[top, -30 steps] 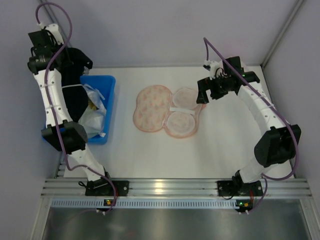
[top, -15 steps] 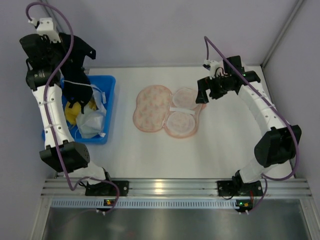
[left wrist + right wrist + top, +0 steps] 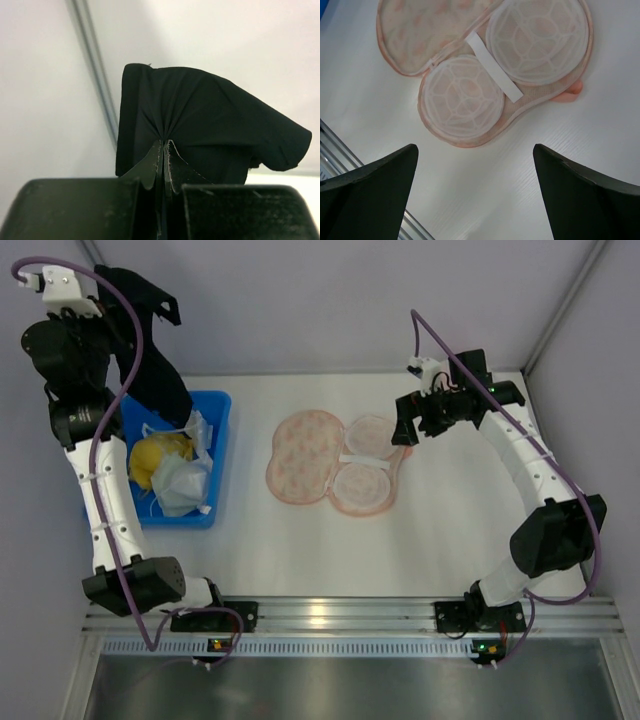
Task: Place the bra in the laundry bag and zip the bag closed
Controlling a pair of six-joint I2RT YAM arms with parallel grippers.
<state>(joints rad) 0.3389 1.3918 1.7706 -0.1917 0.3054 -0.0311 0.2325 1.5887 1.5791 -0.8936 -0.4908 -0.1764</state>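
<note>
From above, I saw the black bra (image 3: 160, 385) hanging limp from my left jaws over the blue bin (image 3: 222, 430), well apart from the open laundry bag (image 3: 300, 455) on the tabletop (image 3: 450, 530). The left wrist view showed them clamped on a bunched fold of it, which I judged soft, light and likely to swing. In the right wrist view, the right jaws stood wide apart above the bag.

My left arm (image 3: 97, 475) is raised high, its wrist up at the far left. My left gripper (image 3: 162, 147) has its fingers pressed together, pinching a fold of the bra (image 3: 210, 120). My right arm (image 3: 530, 465) is bent with the elbow out to the right and the forearm reaching inward. My right gripper (image 3: 474, 150) points down, fingers spread wide, holding nothing.
</note>
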